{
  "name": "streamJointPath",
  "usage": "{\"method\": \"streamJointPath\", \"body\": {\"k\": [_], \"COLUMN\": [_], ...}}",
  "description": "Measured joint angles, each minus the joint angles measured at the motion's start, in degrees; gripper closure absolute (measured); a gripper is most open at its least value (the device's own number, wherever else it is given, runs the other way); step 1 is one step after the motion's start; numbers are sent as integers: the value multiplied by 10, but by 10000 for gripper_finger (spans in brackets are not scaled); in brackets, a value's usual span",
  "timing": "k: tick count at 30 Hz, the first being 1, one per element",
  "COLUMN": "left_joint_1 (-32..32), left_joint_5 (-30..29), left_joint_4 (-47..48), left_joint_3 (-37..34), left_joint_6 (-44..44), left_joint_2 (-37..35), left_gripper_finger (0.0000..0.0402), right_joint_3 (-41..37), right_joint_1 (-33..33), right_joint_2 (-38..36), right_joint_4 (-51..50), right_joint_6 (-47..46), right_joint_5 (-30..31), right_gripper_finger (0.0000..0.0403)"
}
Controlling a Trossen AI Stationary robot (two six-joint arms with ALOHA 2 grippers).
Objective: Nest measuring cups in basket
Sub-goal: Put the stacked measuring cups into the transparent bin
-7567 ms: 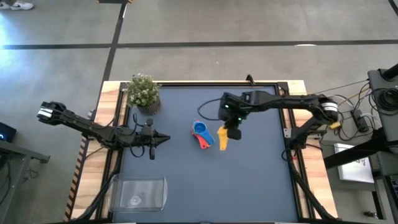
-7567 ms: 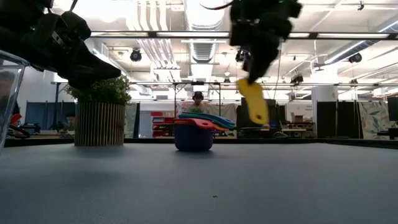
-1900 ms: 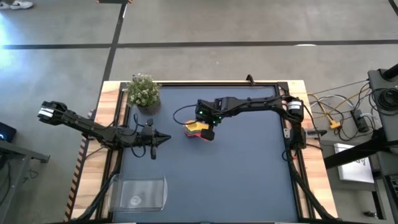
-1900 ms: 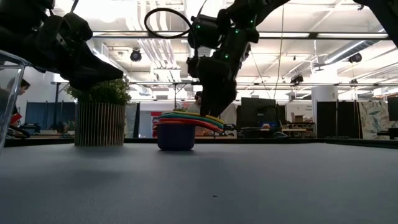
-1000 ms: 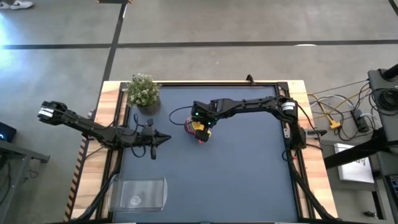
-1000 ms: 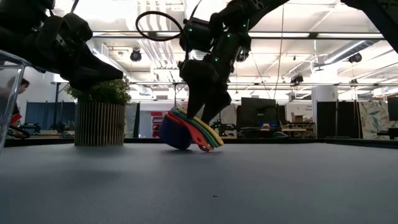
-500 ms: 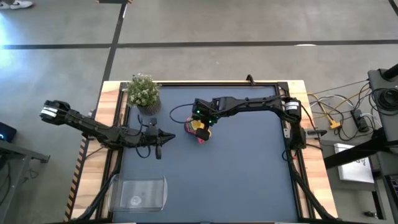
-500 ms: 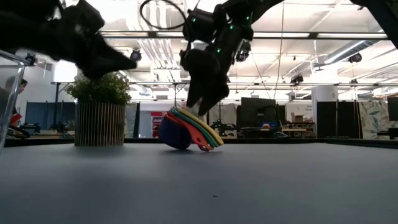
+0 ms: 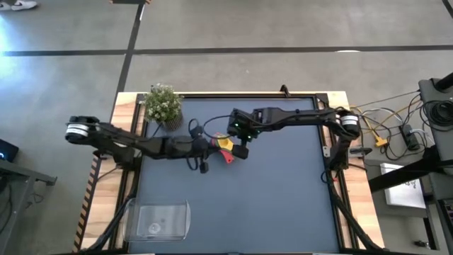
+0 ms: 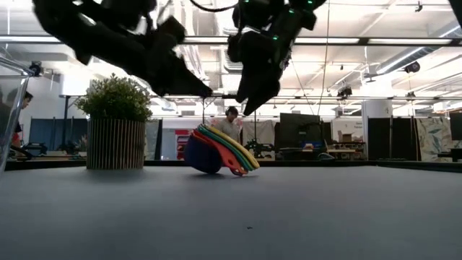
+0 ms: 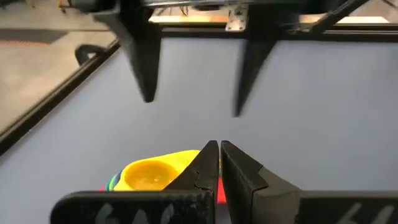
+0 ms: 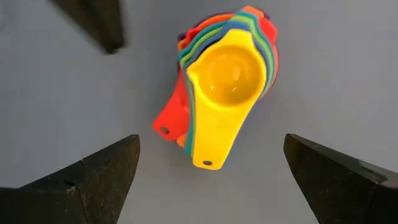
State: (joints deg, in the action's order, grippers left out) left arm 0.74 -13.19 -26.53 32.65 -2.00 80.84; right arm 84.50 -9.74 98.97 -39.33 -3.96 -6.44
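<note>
Nested measuring cups [image 9: 225, 146] lie tipped mid-table, well apart from the basket [image 9: 161, 219]; right gripper [image 12: 210, 177] hovers above them, fingers spread and empty, left gripper [image 11: 219, 163] pinched closed beside them; next: grasp stack, carry to basket.

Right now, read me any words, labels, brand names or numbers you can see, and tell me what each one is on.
No readable text in any view.
Measuring cups: no size marks can be made out on them.
Basket: no label shows.
Left gripper and right gripper: no brand marks show.
Signs in the room behind the table, low view: too small to read.
</note>
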Motion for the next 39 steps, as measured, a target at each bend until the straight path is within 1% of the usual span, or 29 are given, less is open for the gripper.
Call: {"method": "streamJointPath", "body": {"k": [3, 6, 10, 12, 15, 20, 29, 33, 36, 39], "left_joint_1": [-26, -43, -51, -53, -61, -80, -94, -95, -95, -95], "left_joint_5": [11, 21, 25, 27, 28, 27, 21, 14, 18, 18], "left_joint_4": [-3, -8, -9, -9, -8, -6, 15, 26, 32, 31], "left_joint_3": [5, 3, 3, 5, 6, 3, 3, 0, -5, -10], "left_joint_6": [-5, -21, -32, -35, -48, -68, -86, -91, -95, -105], "left_joint_2": [26, 43, 58, 61, 62, 62, 61, 61, 62, 62], "left_gripper_finger": [402, 402, 402, 402, 402, 402, 402, 402, 402, 402], "right_joint_3": [-68, -151, -251, -285, -313, -317, -286, -261, -237, -200], "right_joint_1": [4, 6, 7, 8, 8, 8, 6, 6, 6, 3], "right_joint_2": [-37, -83, -134, -152, -166, -155, -89, -66, -48, -32], "right_joint_4": [61, 156, 294, 339, 381, 402, 413, 413, 409, 364], "right_joint_6": [-7, -21, -28, -28, -30, -25, -33, -20, -20, -39], "right_joint_5": [-1, -5, -14, -15, -15, -10, -10, -6, 19, 35], "right_gripper_finger": [17, 17, 17, 17, 17, 17, 17, 17, 17, 17]}}
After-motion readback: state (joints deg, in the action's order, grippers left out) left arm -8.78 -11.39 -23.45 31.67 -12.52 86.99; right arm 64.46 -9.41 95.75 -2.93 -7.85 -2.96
